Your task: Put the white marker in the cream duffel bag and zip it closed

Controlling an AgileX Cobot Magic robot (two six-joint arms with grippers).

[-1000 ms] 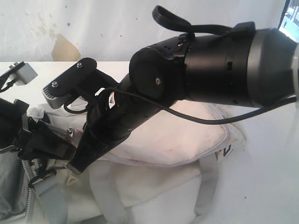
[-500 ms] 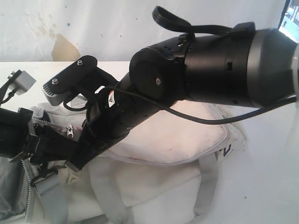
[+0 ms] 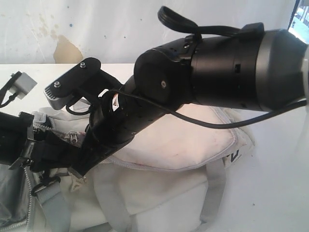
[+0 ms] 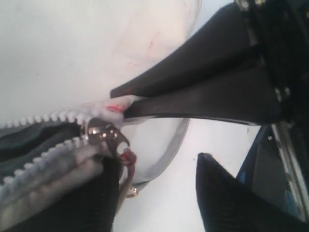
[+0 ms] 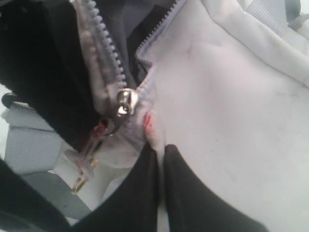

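The cream duffel bag (image 3: 178,140) lies on the table, its zipper partly open at the left end over dark lining. My right gripper (image 3: 76,173) reaches across to that end and is shut on a fold of bag fabric (image 5: 153,137) just beyond the zipper's end, as the right wrist view shows (image 5: 160,146). The metal zipper slider (image 4: 104,135) sits close by. My left gripper (image 4: 157,162) is open, one finger (image 4: 91,198) beside the slider and its dangling pull, the other standing apart over bare table. The white marker is out of view.
My right arm's thick black body (image 3: 217,67) fills the upper middle of the exterior view. Grey straps (image 3: 48,203) hang off the bag's near side. White table (image 3: 275,183) extends to the right, and a stained wall (image 3: 67,50) stands behind.
My left gripper has moved a little to the right. The right gripper has kept its pinch on the fabric in the same place.
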